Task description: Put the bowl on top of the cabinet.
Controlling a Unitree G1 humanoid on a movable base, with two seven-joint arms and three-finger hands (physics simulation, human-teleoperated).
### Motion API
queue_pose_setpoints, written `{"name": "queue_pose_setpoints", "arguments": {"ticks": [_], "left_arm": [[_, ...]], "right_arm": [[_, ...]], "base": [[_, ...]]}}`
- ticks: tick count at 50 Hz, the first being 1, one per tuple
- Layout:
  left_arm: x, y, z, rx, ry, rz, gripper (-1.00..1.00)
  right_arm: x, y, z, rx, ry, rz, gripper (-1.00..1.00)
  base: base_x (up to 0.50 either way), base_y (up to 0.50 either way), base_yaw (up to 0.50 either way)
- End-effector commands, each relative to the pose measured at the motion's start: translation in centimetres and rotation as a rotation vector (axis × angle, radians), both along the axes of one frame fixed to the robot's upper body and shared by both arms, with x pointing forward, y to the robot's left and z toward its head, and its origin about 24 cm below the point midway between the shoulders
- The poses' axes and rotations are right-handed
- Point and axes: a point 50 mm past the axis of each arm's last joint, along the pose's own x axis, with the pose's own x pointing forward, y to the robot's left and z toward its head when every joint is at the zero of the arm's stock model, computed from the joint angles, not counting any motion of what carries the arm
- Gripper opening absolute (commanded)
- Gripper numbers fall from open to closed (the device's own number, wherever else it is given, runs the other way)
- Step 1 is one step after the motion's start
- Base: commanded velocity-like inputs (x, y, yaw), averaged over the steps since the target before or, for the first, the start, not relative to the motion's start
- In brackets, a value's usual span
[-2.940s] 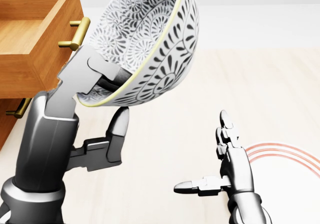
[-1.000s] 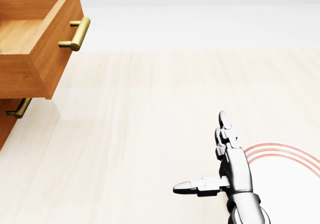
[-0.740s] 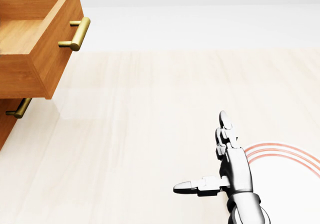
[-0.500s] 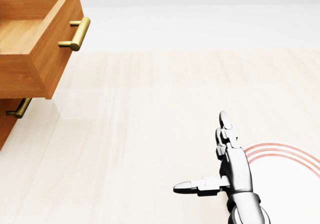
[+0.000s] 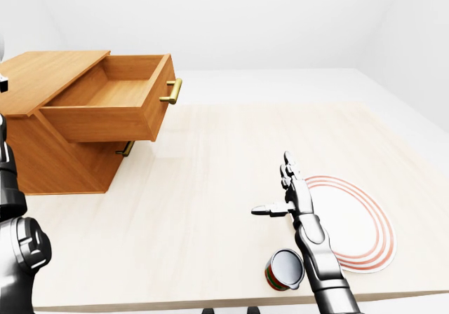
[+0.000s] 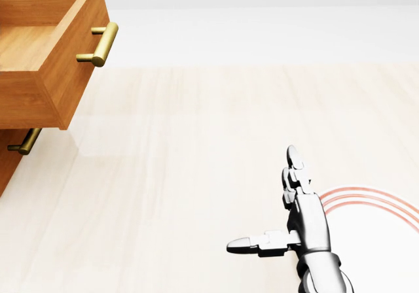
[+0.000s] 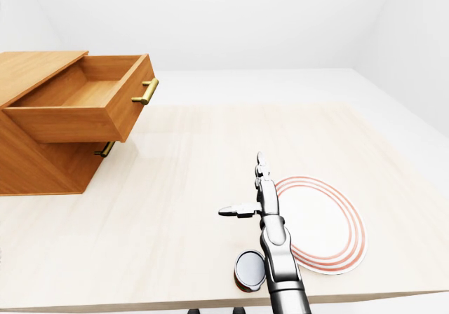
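Presently, only a sliver of the bowl can be seen, at the upper left edge of the left-eye view, and whether it sits on the low wooden cabinet [image 5: 49,128] cannot be judged, since the cabinet's flat top is cut off at the left edge of both eye views. The cabinet's upper drawer [image 5: 112,107] is pulled out and seen empty, its brass bar handle [image 5: 172,92] pointing toward the middle of the pale wooden table [image 5: 203,188]. The grey three-fingered right hand [image 5: 286,198] is held above the table with its fingers spread wide and nothing gripped, just beside the white plate with red rings [image 5: 358,223]; a small red-and-green cup [image 5: 284,270] lies tipped near the table's lower edge. Of the left arm only a dark segment is seen at the left border of the left-eye view; the left hand itself is only partly in view, so its state cannot be told. For the step to be done well, the bowl should be set level on the solid top panel, well clear of the open drawer, and released only once it is resting flat.
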Motion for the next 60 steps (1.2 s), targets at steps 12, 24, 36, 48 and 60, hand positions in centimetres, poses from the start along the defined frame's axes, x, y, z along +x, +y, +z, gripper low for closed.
{"name": "queue_pose_setpoints", "arguments": {"ticks": [12,24,36,48,60], "left_arm": [[-0.4,2.0,-2.8,0.02,0.152,0.209,-0.88],[0.1,1.8,-4.9,0.072,0.274,0.218,-0.89],[0.4,1.5,-5.0,0.193,0.357,0.236,-0.9],[0.9,0.8,-5.4,0.339,0.459,0.246,-0.9],[0.9,0.7,-5.5,0.414,0.504,0.258,-0.91]], "right_arm": [[0.0,0.0,0.0,0.001,0.0,0.001,1.0],[0.1,0.0,-0.2,0.002,0.003,0.0,1.0],[0.1,0.0,-0.1,0.002,0.004,-0.002,1.0],[0.2,-0.1,-0.2,0.003,0.004,-0.003,1.0],[0.2,-0.1,-0.3,0.002,0.006,-0.003,1.0]], "base": [[0.0,0.0,0.0],[0.0,0.0,0.0],[0.0,0.0,0.0],[0.0,0.0,0.0],[0.0,0.0,0.0]]}}
